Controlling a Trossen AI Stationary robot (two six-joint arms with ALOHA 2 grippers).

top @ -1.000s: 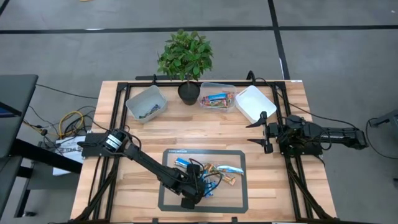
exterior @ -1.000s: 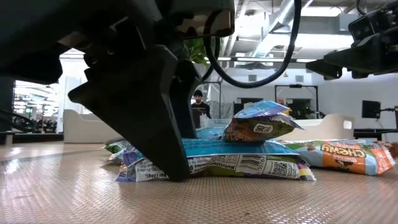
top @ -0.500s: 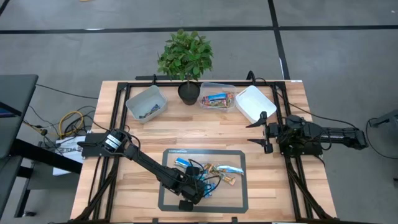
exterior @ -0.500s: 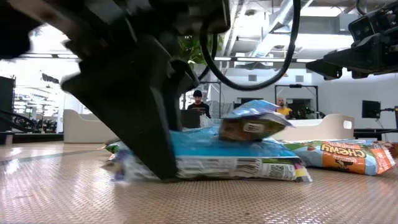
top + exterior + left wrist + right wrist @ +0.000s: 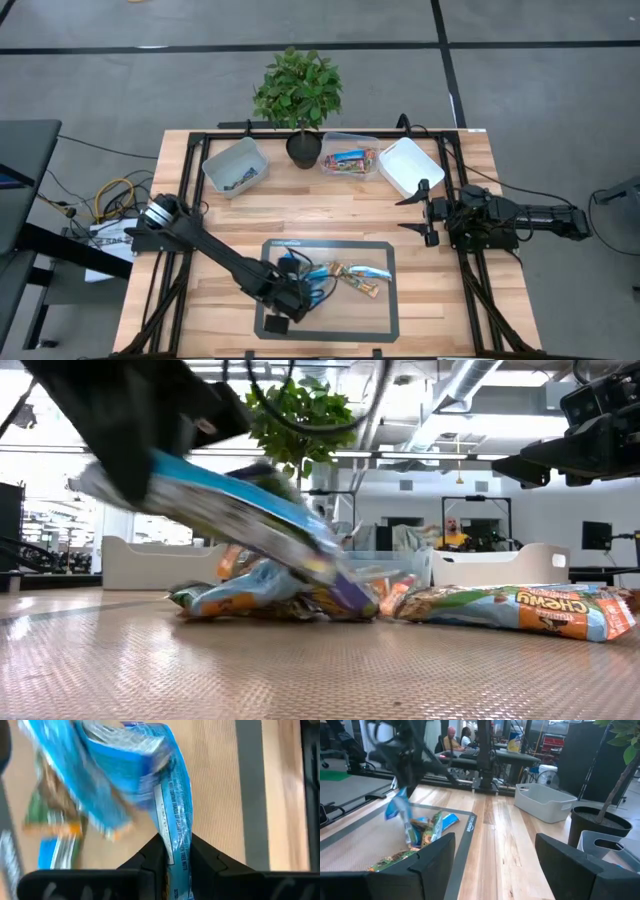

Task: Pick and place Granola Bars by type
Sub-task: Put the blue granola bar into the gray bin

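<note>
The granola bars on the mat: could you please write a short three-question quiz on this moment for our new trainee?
1. True or false: the left tool is shut on a blue granola bar.
2. Where is the right tool? A) over the mat, B) at the table's right side, open and empty, C) inside the white bin.
3. Fill in: the potted plant stands between the grey bin and the ____ bin holding bars.

Key: 1 true; 2 B; 3 clear.
</note>
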